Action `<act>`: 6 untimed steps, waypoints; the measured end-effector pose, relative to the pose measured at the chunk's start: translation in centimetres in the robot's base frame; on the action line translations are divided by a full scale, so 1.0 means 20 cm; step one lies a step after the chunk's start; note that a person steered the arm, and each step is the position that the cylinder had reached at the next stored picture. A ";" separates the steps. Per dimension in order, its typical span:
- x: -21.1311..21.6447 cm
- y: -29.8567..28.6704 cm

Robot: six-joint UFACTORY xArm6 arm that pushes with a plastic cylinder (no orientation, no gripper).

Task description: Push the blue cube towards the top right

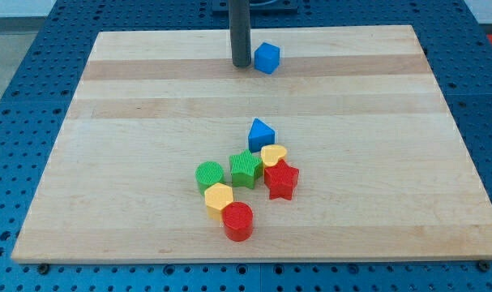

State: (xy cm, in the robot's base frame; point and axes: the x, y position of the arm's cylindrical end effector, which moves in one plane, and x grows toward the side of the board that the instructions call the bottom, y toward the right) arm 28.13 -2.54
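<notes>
Wooden board (pixel 108 203), pale with lengthwise grain, sits on a blue perforated bench (pixel 19 122) that shows on all sides. Board fills most of the view.

Rod enters from the view's top, upright, dark. My tip (pixel 241 65) rests on the board at the far edge, slightly left of centre. No jaws on this tool, so nothing is gripped or held; it works only by side contact.

Blue cube (pixel 267 57) lies just beside my tip, on its right; whether they touch I cannot tell, the gap being very small if any. Placement makes sense for the task: tip stands on the cube's left, so a rightward sweep carries the cube toward the far right corner. Judgement: cube is already close to the far edge, so most of the travel left is rightward, with little room to go further away.

Remaining blocks form one cluster well apart, near the board's centre and toward the near side, out of the push path:
- green star (pixel 245 169), centre of cluster
- red star (pixel 281 179), right of it
- green cylinder (pixel 209 175), left
- red cylinder (pixel 238 221), nearest
- yellow hexagon (pixel 219 198), between green cylinder and red cylinder
- blue triangle (pixel 261 133), farthest of the cluster
- yellow heart (pixel 274 155), touching red star.
</notes>
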 end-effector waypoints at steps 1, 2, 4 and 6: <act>0.03 0.13; 0.03 0.34; 0.01 0.74; -0.04 0.85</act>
